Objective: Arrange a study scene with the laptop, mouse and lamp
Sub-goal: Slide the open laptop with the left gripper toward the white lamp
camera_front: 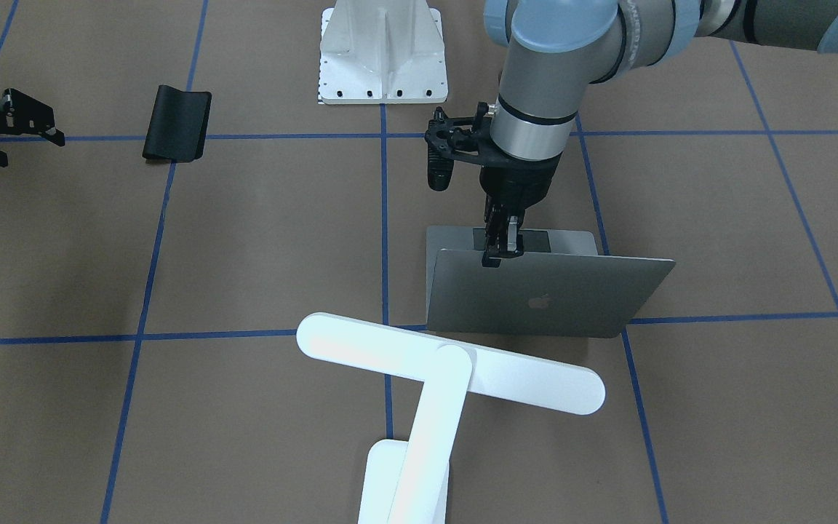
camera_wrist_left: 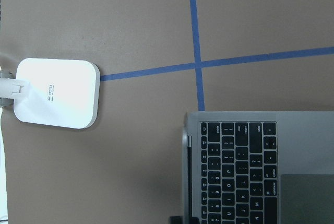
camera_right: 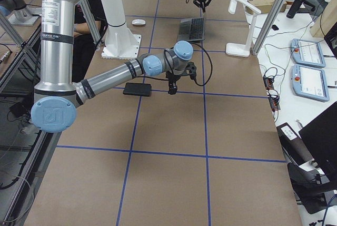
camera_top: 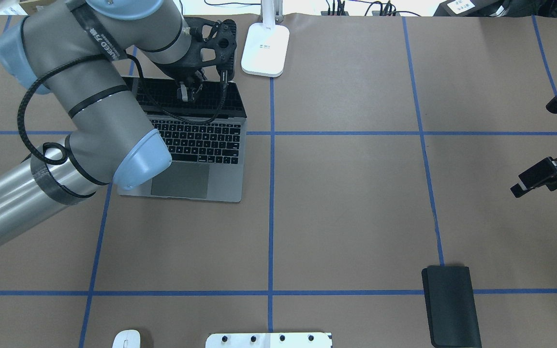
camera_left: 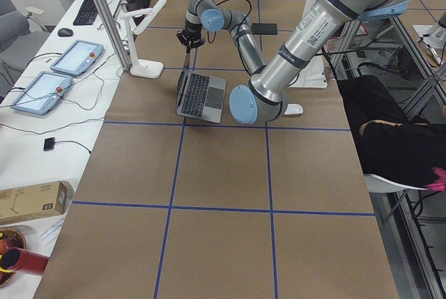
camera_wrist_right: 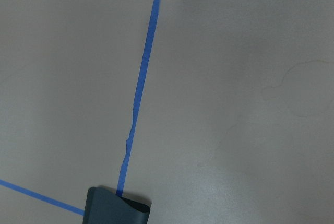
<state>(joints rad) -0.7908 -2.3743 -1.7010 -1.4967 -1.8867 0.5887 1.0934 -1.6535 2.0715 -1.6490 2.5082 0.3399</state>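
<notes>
Standing open on the brown table (camera_top: 356,208), the grey laptop (camera_front: 535,298) is found on the robot's left side. An apple mark is seen on its raised lid, and black keys and a big trackpad are seen on the flat part. The top edge of the lid is pinched from above by the left gripper (camera_front: 500,251), whose fingers are closed tight on it. The tall white lamp (camera_front: 448,367) is placed near the laptop, at the table edge far from the robot, and its base is set close to the lid's corner without touching. The small white mouse (camera_top: 126,339) is seen well apart, at the near edge beside the white pedestal (camera_front: 382,54). A black mat (camera_top: 451,305) is laid on the robot's right side. The right gripper (camera_front: 32,149) is held above the table near that mat, with its fingers spread wide. A wide stretch of table, crossed by blue tape lines (camera_top: 271,193), is seen between the laptop and the mat.
</notes>
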